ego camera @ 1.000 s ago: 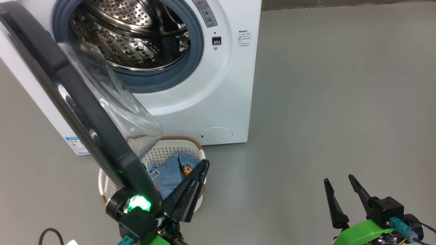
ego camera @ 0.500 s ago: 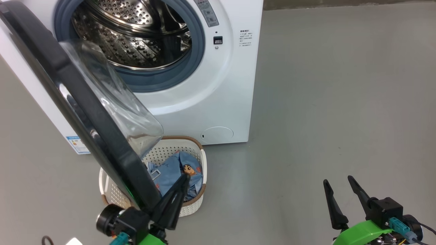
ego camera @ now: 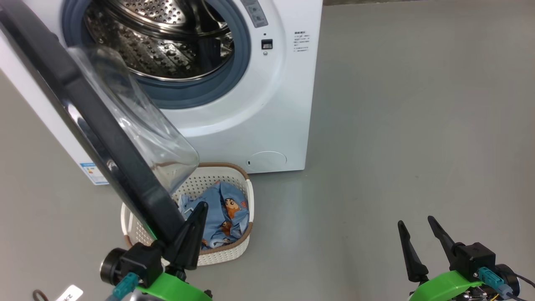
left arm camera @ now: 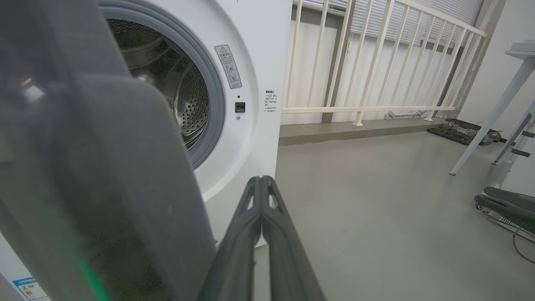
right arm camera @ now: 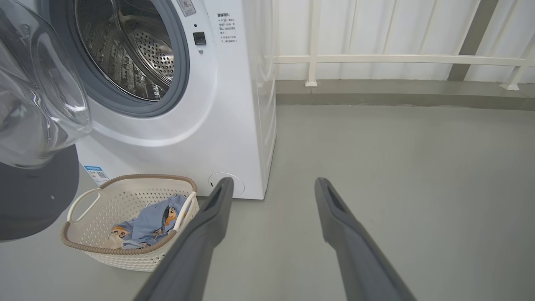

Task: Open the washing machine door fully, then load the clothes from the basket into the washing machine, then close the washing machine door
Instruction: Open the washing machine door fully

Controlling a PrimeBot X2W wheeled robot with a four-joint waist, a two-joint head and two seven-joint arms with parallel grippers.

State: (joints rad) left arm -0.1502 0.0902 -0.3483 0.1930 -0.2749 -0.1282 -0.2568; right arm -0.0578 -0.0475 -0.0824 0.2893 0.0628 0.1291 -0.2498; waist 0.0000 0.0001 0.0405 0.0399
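The left gripper (ego camera: 199, 207), fingers pressed together on nothing, is hovering just beside the washing machine door (ego camera: 106, 142)'s lower rim (the nearer arm by far). The clothes (ego camera: 225, 211) are lying just beyond its tips, in the basket (ego camera: 223, 256) at the washing machine (ego camera: 271, 104)'s front foot. The right gripper (ego camera: 415, 221) is gaping, well apart.

Smooth grey floor (left arm camera: 376, 209), white railing (left arm camera: 355, 109) by wall, white table legs (left arm camera: 490, 118) rt, even light

You have bright, even light with only faint shadows on the floor (ego camera: 397, 125), white glare streaks on the washing machine door (ego camera: 104, 146), which blurs grey up close in your left wrist view, where the railing bars (left arm camera: 363, 110) lean outward.
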